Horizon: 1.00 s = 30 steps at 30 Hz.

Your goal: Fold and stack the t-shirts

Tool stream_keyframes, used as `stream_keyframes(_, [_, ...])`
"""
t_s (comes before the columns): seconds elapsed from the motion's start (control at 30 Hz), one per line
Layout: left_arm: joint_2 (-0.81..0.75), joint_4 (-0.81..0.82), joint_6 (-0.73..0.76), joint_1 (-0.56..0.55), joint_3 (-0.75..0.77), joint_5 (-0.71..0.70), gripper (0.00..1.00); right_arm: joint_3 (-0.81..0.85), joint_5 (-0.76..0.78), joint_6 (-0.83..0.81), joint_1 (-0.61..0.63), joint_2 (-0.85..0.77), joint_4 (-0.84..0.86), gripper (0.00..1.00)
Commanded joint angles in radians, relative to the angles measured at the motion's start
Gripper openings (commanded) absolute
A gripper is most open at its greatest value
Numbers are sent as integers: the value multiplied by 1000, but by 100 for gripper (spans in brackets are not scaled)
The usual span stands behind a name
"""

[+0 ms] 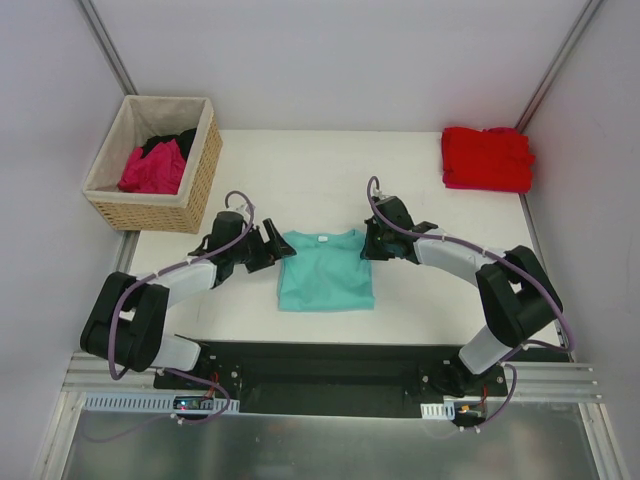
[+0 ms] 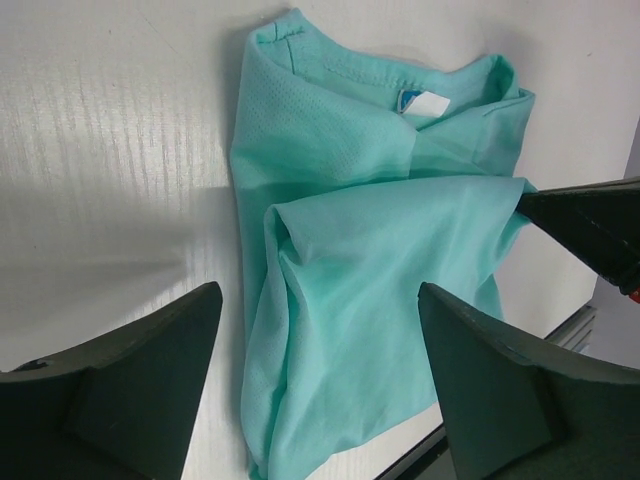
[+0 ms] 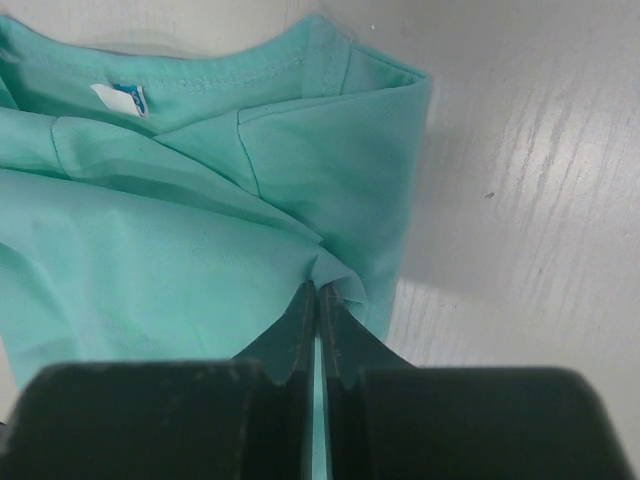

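A teal t-shirt with a small white neck label lies partly folded at the table's middle. It also shows in the left wrist view and in the right wrist view. My left gripper is open and empty at the shirt's left edge, its fingers apart over the cloth. My right gripper is shut on a pinch of the teal shirt's right edge. A folded red t-shirt lies at the back right. Magenta and black shirts lie in the basket.
A woven tan basket with beige lining stands at the back left, on the table. The table's near edge meets a black base plate. White walls close in on both sides.
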Motion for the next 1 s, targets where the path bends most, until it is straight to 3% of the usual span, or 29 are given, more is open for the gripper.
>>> stream_keyframes(0.0, [16,8,8,11,48,-50,74,8,-6,-2,-1,-19,31,1])
stream_keyframes(0.03, [13,2,17,11,56,-62,70,5,-8,-3,-3,-20,34,1])
stream_keyframes(0.07, [9,-3,22,11,62,-71,59,1,-6,-3,-3,-19,34,1])
stream_keyframes(0.13, [6,-20,34,11,85,-88,51,-1,-9,-2,-3,-16,37,1])
stream_keyframes(0.2, [-5,-24,40,12,94,-100,31,-4,-15,-2,-3,-13,40,1])
stream_keyframes(0.23, [-11,-29,48,12,100,-117,33,-6,-17,-2,-1,-14,44,0])
stream_keyframes(0.3, [-16,-40,57,12,113,-125,51,-7,-18,-2,-3,-14,44,1])
stream_keyframes(0.33, [-14,-47,66,12,123,-122,48,-9,-18,-5,-3,-17,44,1])
stream_keyframes(0.37, [-8,-47,68,12,126,-125,37,-9,-17,-5,-4,-20,44,1])
stream_keyframes(0.43, [2,-49,59,12,128,-136,0,-10,-18,-8,-4,-19,44,1])
stream_keyframes(0.5, [21,-49,55,12,131,-130,0,-9,-18,-8,-4,-22,44,1])
stream_keyframes(0.8, [36,-64,54,12,130,-136,49,-19,-24,-11,-11,-20,47,1])
stream_keyframes(0.97, [50,-75,49,12,130,-147,46,-24,-28,-10,-12,-17,53,1])
